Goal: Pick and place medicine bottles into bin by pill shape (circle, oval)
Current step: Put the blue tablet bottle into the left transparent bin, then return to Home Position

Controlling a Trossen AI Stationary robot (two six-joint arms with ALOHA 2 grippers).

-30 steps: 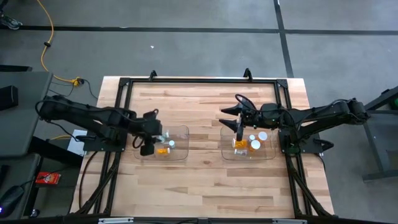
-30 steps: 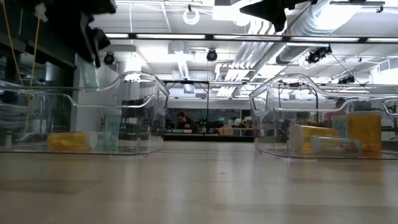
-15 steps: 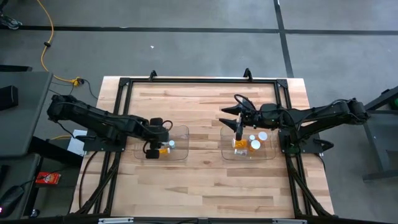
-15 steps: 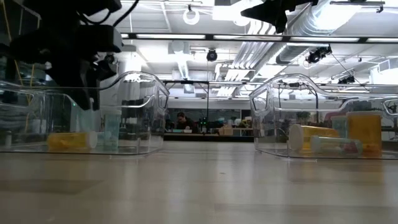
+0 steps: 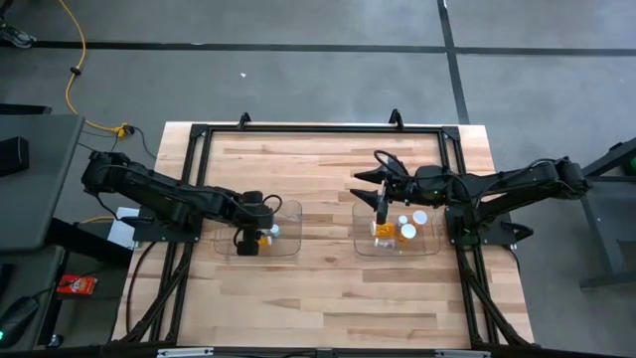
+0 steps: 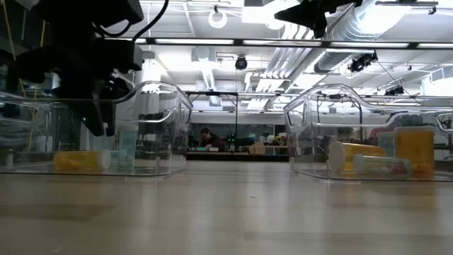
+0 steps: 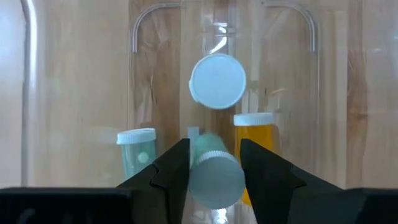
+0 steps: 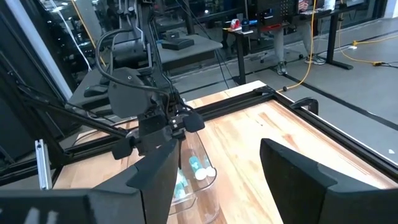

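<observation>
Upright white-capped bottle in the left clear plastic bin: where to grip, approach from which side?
Grip the upright white-capped bottle across its round cap, coming straight down: it stands on its base, cap facing up. Stay clear of the lying amber bottle close beside it.

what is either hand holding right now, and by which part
The left hand has a pale teal bottle with a white cap between its fingers, by the body just behind the cap. The right hand holds nothing.

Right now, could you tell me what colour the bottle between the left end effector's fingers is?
Pale teal with a white cap, clearest in the left wrist view.
</observation>
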